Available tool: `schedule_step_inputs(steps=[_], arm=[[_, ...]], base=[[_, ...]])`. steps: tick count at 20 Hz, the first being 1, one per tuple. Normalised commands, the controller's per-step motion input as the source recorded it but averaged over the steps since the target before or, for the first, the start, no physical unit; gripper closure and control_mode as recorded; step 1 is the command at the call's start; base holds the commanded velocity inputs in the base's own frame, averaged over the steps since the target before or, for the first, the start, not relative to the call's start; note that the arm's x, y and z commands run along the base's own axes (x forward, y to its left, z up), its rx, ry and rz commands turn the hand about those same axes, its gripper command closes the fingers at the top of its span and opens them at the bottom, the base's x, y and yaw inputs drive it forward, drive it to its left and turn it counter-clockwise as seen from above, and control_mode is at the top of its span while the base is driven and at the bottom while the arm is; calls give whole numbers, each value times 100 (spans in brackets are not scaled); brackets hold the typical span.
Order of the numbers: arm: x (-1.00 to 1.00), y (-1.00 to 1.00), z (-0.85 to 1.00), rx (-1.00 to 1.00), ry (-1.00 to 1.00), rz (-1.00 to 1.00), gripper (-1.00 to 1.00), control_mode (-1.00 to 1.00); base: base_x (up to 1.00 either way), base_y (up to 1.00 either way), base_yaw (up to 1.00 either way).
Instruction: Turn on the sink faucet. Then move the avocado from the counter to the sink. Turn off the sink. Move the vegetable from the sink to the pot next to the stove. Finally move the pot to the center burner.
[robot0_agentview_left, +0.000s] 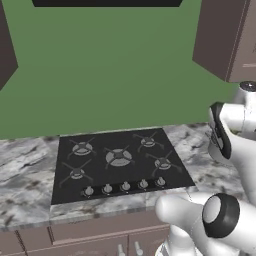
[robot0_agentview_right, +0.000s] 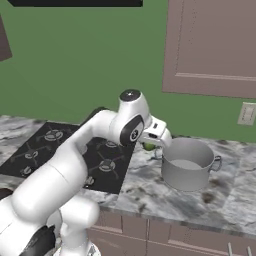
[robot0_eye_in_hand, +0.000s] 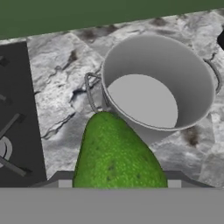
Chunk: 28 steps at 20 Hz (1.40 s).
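Nearest the hand camera, a pear-shaped, pebbled bright-green avocado rises from the bottom edge of the hand view between the gripper's jaws, which stand apart and clamp it by its sides; the fingertips themselves are hidden behind the fruit. Just beyond its tip stands a small round pale grey metal pot, upright and empty, with a thin wire loop handle on each side; the nearer handle lies close to the avocado's tip, though whether they touch cannot be told. Pot and fruit are over the grey-and-white marbled stone counter, with a corner of the flat black stove at the left edge.

From the right base view, the white arm reaches forward and the gripper hangs just beside the pot's left rim, a sliver of green fruit visible beneath the hand. The pot rests on the counter near the stove's right edge.

From the left base view, the stove shows five wire-grated burners and five silver knobs along its front, all burners bare, set in the counter.
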Motion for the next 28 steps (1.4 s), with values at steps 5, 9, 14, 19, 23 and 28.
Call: schedule_step_inputs(steps=[5,9,14,19,23,28], arm=[[-53,-75,0,7,-16,-4,100,-100],[-23,-41,-4,3,-12,0,100,-100],[23,-12,-1,2,-3,0,100,-100],[46,0,-18,0,0,0,100,-100],[23,-7,-32,0,0,1,100,-100],[21,-11,-17,0,0,2,100,-100]], base=[[0,0,0],[0,0,0],[0,0,0],[0,0,0],[0,0,0],[0,0,0]])
